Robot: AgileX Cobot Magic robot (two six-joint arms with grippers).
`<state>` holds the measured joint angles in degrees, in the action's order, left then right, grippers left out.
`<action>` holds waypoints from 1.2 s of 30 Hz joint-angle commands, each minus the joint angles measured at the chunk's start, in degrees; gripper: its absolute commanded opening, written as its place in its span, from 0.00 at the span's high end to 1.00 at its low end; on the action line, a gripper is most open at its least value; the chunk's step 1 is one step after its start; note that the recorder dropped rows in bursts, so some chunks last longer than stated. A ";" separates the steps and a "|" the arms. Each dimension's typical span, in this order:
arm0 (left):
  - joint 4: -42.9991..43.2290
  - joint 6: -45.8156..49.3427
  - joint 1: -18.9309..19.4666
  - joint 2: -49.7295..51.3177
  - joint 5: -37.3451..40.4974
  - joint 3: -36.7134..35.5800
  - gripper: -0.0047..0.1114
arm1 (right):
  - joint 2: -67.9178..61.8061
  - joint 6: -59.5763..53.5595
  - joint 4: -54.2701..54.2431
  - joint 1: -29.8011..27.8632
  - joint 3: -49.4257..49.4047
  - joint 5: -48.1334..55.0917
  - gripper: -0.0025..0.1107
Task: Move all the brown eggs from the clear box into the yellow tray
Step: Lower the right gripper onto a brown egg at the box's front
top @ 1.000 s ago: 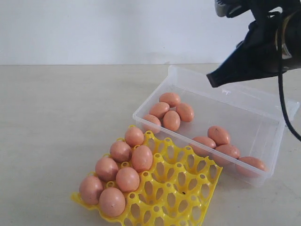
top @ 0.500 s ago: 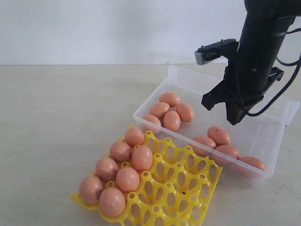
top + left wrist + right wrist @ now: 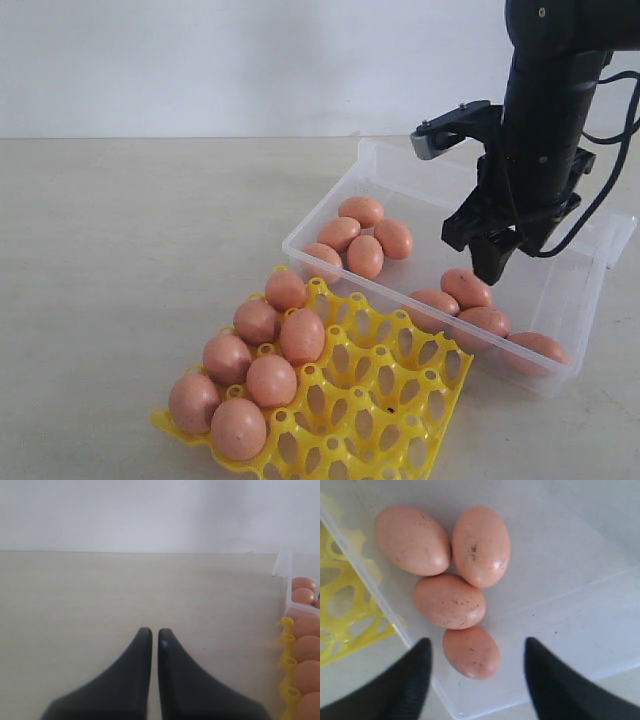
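The clear box holds two clusters of brown eggs: one in its far left corner, one along its near wall. Several more eggs fill the left cups of the yellow tray. My right gripper hangs open above the near cluster. In the right wrist view its jaws straddle the egg nearest the box corner without touching it. My left gripper is shut and holds nothing, over bare table beside the tray's edge.
The box's clear side wall stands at the far right. The tray's far edge overlaps the box's near wall. Bare table spreads to the left of the tray and box.
The right arm swung down from the upper right to hang over the near egg cluster, and its jaws went from shut to open. No egg has moved.
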<state>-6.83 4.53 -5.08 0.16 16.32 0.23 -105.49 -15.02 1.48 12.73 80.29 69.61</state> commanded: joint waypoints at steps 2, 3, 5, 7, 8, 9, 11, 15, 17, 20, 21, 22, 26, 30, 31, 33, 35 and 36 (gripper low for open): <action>0.17 -0.02 -0.31 -0.16 -0.37 -0.23 0.92 | 0.17 -0.05 0.64 -0.20 0.29 -0.60 0.18; 0.17 -0.02 -0.31 -0.16 -0.37 -0.23 0.92 | 0.17 0.45 0.64 -0.20 0.29 -1.20 0.19; 0.17 -0.02 -0.31 -0.16 -0.37 -0.23 0.92 | 0.17 0.99 0.64 -0.20 0.29 -1.20 0.21; 0.17 -0.02 -0.31 -0.16 -0.37 -0.23 0.92 | 0.17 0.99 0.64 -0.20 0.29 -1.52 0.23; 0.17 -0.02 -0.31 -0.16 -0.37 -0.23 0.92 | 0.17 0.99 0.64 -0.20 0.29 -1.96 0.23; 0.17 -0.02 -0.31 -0.16 -0.37 -0.23 0.92 | 0.17 0.99 0.64 -0.20 0.29 -2.52 0.23; 0.17 -0.02 -0.31 -0.16 -0.37 -0.23 0.92 | 0.17 0.99 0.64 -0.20 0.29 -3.33 0.23; 0.17 -0.02 -0.31 -0.16 -0.37 -0.23 0.92 | 0.17 2.92 0.64 -0.20 0.29 -6.13 0.23; 0.17 -0.02 -0.31 -0.16 -0.48 -0.23 0.92 | -0.28 4.77 0.68 -0.20 0.29 -8.36 0.23; 0.17 -0.02 -0.31 -0.16 -0.48 -0.23 0.92 | -3.36 4.77 0.68 -0.20 0.29 -9.12 0.23; 0.17 -0.02 -0.31 -0.16 -0.48 -0.23 0.92 | -4.49 4.77 0.68 -0.20 0.29 -9.38 0.23; 0.17 -0.02 -0.31 -0.16 -0.48 -0.23 0.92 | -6.25 4.77 0.68 -0.20 0.29 -10.53 0.23; 0.17 -0.02 -0.31 -0.16 -0.48 -0.23 0.92 | -8.97 4.21 0.57 -0.20 0.29 -11.81 0.23; 0.17 -0.02 -0.31 -0.16 -0.48 -0.23 0.92 | -9.19 2.33 0.57 -0.20 0.29 -14.09 0.23; 0.17 -0.02 -0.31 -0.16 -0.48 -0.23 0.92 | -9.19 2.21 0.57 -0.20 0.29 -14.22 0.23; 0.17 -0.02 -0.31 -0.16 -0.48 -0.23 0.92 | -9.19 1.10 0.57 -0.20 0.29 -14.22 0.23; 0.17 -0.02 -0.31 -0.16 -0.48 -0.23 0.92 | -9.19 0.64 0.69 -0.20 0.29 -14.22 0.23; 0.17 -0.02 -0.31 -0.16 -0.48 -0.23 0.92 | -9.07 0.22 0.57 -0.20 0.29 -14.11 0.23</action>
<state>-6.83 4.53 -5.08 0.16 16.32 0.23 -114.26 -13.46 1.67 12.73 80.44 55.88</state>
